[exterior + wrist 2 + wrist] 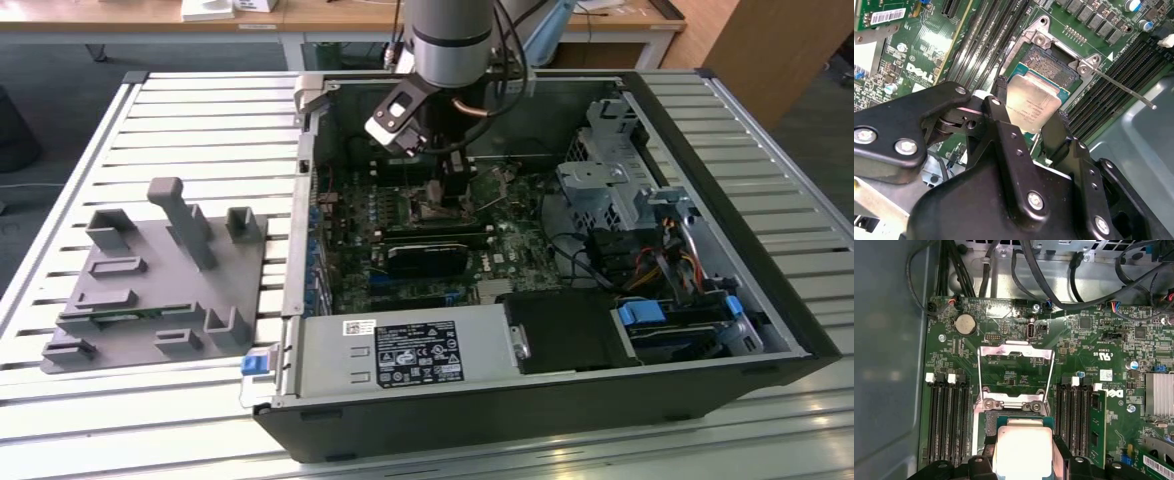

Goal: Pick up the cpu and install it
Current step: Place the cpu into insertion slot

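So, exterior view: the black gripper (451,185) sits deep in the open black PC case (534,410). Second wrist view: it's clamping the cpu (1031,107), a flat square silver-topped chip, tilted just above the open socket (1046,65). First wrist view: silver load plate (1016,352) up. Seating step, I reckon; the chip needs squaring.

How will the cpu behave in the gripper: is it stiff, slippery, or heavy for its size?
Probably stiff: the cpu is a flat metal-topped plate, unbent in the gripper. Possibly slippery: its top is smooth and shiny, and only its thin edges are held. Probably light, being so thin.
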